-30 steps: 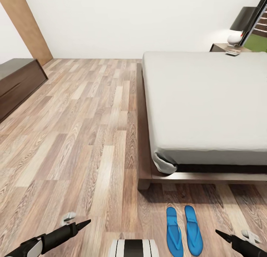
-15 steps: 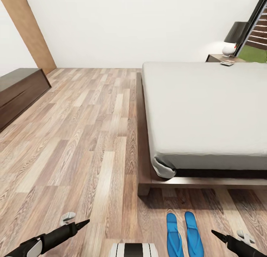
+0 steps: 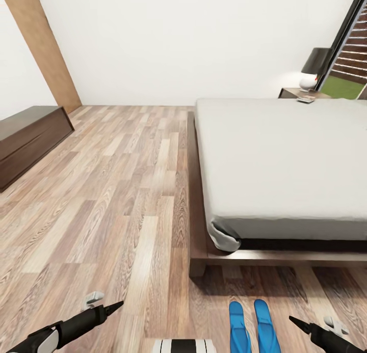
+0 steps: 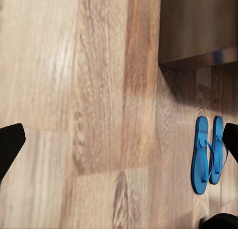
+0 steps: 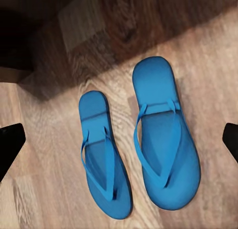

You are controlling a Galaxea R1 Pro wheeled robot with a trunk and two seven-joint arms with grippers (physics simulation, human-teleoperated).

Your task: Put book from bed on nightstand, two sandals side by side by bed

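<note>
Two blue sandals (image 3: 238, 332) (image 3: 266, 326) lie side by side on the floor just off the foot corner of the bed (image 3: 275, 159). In the right wrist view the sandals (image 5: 104, 154) (image 5: 163, 140) lie parallel below my open right gripper (image 5: 119, 140). My left gripper (image 4: 119, 144) is also open over bare planks, with the sandals (image 4: 201, 154) off to one side. In the head view the left gripper (image 3: 108, 301) and right gripper (image 3: 312, 321) hover low at the near edge. The small book (image 3: 306, 100) lies on the bed's far end beside the nightstand.
A long low dark dresser (image 3: 28, 139) stands along the left wall, with a brown door (image 3: 43, 47) behind it. A lamp (image 3: 312, 70) sits on the nightstand. Wood-plank floor (image 3: 112, 190) stretches wide between the dresser and the bed's dark platform (image 3: 196, 200).
The whole head view has shifted: the far wall and nightstand sit lower in the picture and the sandals nearer its bottom edge. The things and the left gripper keep their places, while the right gripper has moved a little left.
</note>
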